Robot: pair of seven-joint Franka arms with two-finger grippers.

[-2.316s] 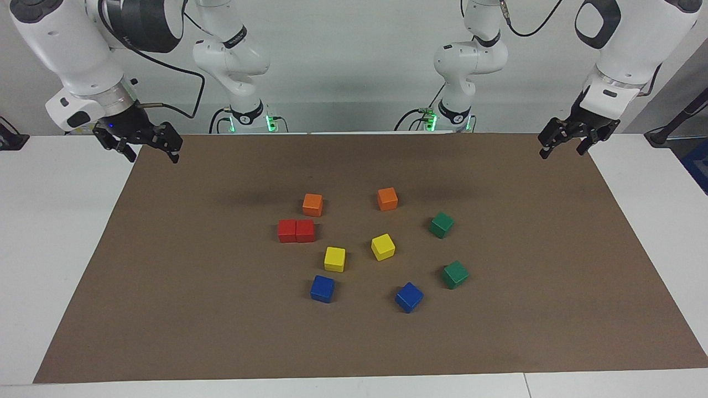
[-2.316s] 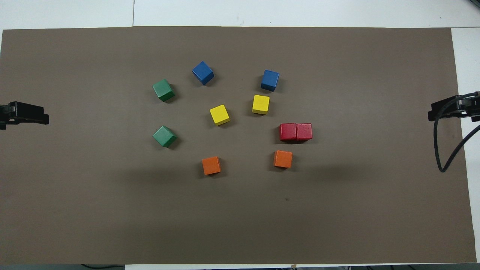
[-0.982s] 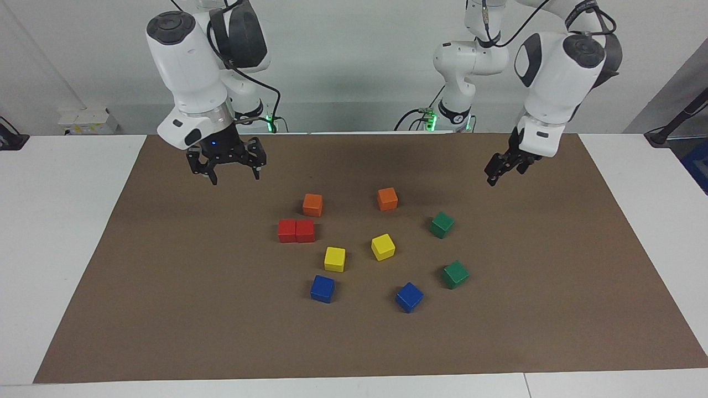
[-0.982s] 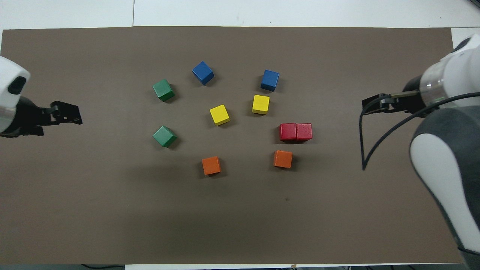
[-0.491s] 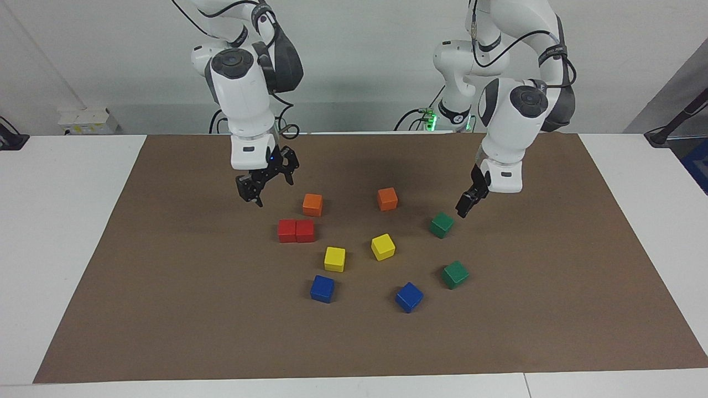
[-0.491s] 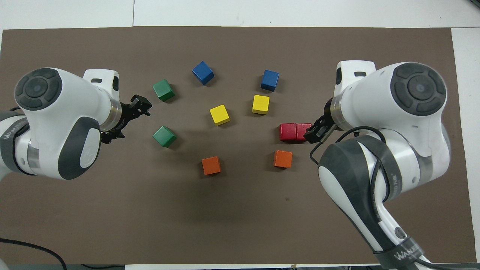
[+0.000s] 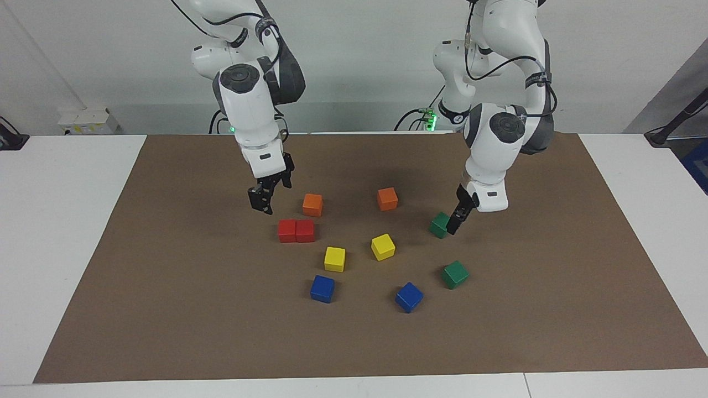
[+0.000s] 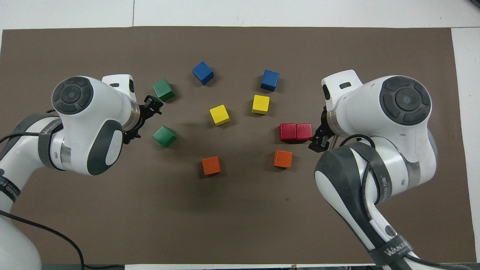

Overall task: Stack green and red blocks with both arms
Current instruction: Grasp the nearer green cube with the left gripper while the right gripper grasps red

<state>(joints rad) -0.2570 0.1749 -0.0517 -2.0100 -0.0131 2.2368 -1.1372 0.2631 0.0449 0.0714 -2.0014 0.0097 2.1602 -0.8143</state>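
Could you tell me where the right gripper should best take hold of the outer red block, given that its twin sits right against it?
From above, right gripper fingers on the two faces of the outer red block toward and away from the robots. The inner red block blocks the third side face, so pinching along the pair's line probably won't work.

red blocks (image 7: 296, 230) | green blocks (image 7: 454, 274) | orange cubes (image 7: 312, 204) | yellow cubes (image 7: 383, 246) | blue cubes (image 7: 322, 288) | brown mat (image 7: 166, 309)

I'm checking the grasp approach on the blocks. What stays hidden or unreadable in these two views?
- Facing view: the left gripper covers one edge of the nearer green block; contact unclear.
- Overhead view: the right arm's wrist hides most of the right gripper beside the red blocks.
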